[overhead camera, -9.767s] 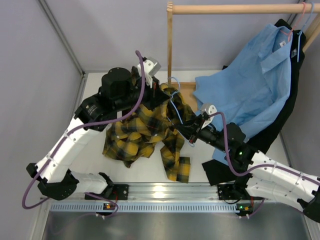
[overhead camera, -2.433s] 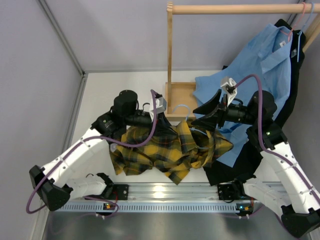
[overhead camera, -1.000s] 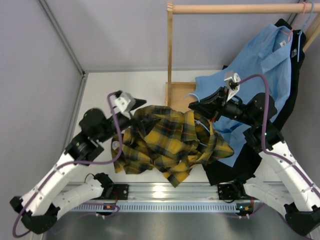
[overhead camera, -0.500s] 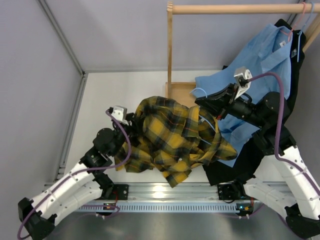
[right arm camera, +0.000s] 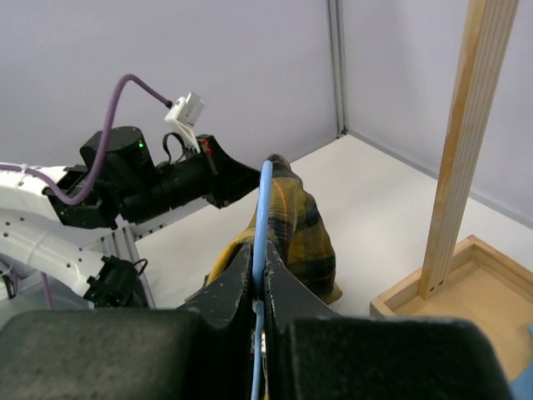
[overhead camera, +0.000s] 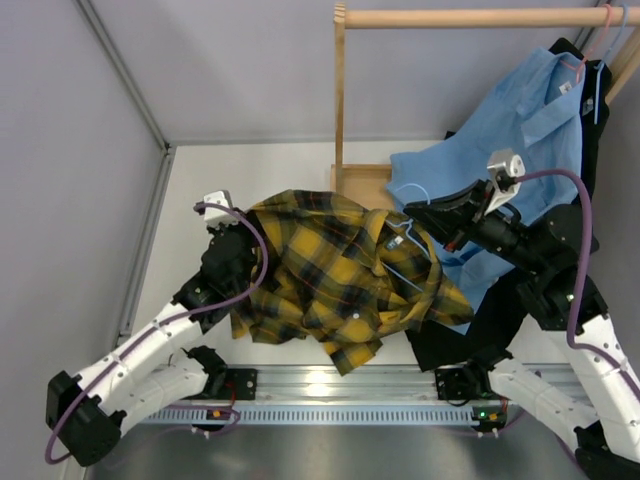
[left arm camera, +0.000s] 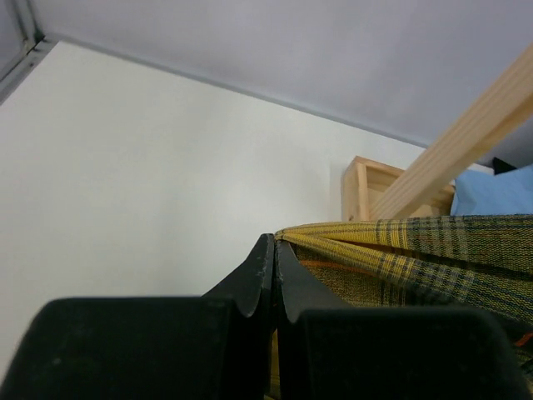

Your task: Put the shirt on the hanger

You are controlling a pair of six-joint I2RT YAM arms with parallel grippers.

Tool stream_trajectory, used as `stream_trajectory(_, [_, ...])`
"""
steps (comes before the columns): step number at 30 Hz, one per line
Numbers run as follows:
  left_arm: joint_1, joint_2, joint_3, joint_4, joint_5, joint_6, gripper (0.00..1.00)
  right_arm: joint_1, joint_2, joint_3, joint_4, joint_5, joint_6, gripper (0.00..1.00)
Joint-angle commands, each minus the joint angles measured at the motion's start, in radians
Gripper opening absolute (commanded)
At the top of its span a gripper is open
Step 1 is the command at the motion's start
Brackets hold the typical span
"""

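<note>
The yellow and black plaid shirt (overhead camera: 330, 280) hangs stretched between my two grippers above the table. My left gripper (overhead camera: 256, 228) is shut on the shirt's left edge; in the left wrist view its jaws (left arm camera: 275, 243) pinch the fabric (left arm camera: 416, 250). My right gripper (overhead camera: 412, 213) is shut on the pale blue wire hanger (overhead camera: 398, 246), which runs into the shirt's collar area. In the right wrist view the jaws (right arm camera: 260, 250) clamp the hanger wire (right arm camera: 265, 200), with the shirt (right arm camera: 296, 225) draped beyond it. Most of the hanger is hidden under the fabric.
A wooden garment rack, with post (overhead camera: 340, 100), top rail (overhead camera: 470, 17) and base tray (overhead camera: 365, 185), stands behind the shirt. A light blue shirt (overhead camera: 510, 170) and a black garment (overhead camera: 590, 190) hang at the right on the rail. White table surface (overhead camera: 220, 170) lies at the left.
The right gripper has lifted the hanger up and to the right. The left gripper has moved back and left with the shirt edge. The shirt is now spread wider between them.
</note>
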Motion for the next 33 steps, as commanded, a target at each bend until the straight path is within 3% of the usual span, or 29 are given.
stream_trajectory(1, [0.06,0.048,0.038,-0.086,-0.069,-0.155,0.0,-0.011,-0.052,0.012,0.019,0.075,-0.029,0.0])
stream_trajectory(16, [0.107,0.105,0.095,-0.138,0.068,-0.22,0.0,-0.011,-0.047,0.01,-0.003,0.141,-0.047,0.0])
stream_trajectory(19, [0.107,0.077,0.126,-0.147,0.08,-0.196,0.12,-0.012,-0.024,0.005,-0.007,0.161,-0.063,0.0])
stream_trajectory(20, [0.105,0.06,0.138,-0.194,0.077,-0.19,0.21,-0.012,-0.023,0.004,-0.009,0.202,-0.066,0.0])
stream_trajectory(22, [0.107,0.043,0.176,-0.218,0.081,-0.154,0.25,-0.011,-0.027,-0.008,-0.007,0.244,-0.064,0.0])
stream_trajectory(25, [0.107,0.023,0.258,-0.25,0.208,-0.052,0.58,-0.012,-0.021,-0.01,-0.009,0.267,-0.066,0.0])
stream_trajectory(26, [0.107,0.023,0.284,-0.255,0.376,-0.017,0.83,-0.011,-0.017,-0.007,-0.01,0.234,-0.072,0.0])
stream_trajectory(27, [0.107,0.028,0.31,-0.255,0.484,0.045,0.94,-0.011,-0.012,0.004,-0.012,0.209,-0.08,0.0])
stream_trajectory(29, [0.107,0.054,0.406,-0.262,0.787,0.097,0.98,-0.012,-0.001,0.015,-0.022,0.123,-0.107,0.0])
stream_trajectory(33, [0.102,0.207,0.607,-0.417,1.025,0.107,0.98,-0.011,-0.018,0.036,-0.047,0.068,-0.141,0.0])
